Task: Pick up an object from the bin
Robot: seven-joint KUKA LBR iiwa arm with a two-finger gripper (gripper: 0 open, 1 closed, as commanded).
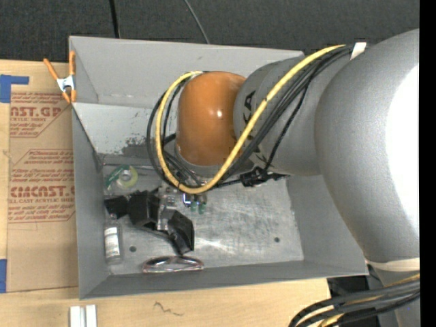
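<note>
**Where gripper (170, 211) hangs low, black angular piece (135, 208) is part of it**

Though grip state can't be told (hidden under glossy orange dome (208, 118)), that matte, sharp-edged piece is gripper's own finger, left-centre of bin (259, 216) floor. Second black bit (182, 235) just front-right of it is gripper's other finger. Further out: clear tape-like roll (125, 177) w/ green tint toward back-left, small cylindrical vial (111, 242) w/ pale label at front-left, thin shiny wire loop (172, 264) by front wall. Floor: scuffed grey metal.

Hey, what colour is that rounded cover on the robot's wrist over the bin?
Glossy orange cover, with a yellow cable looped round it; best seen in the camera view.
</note>
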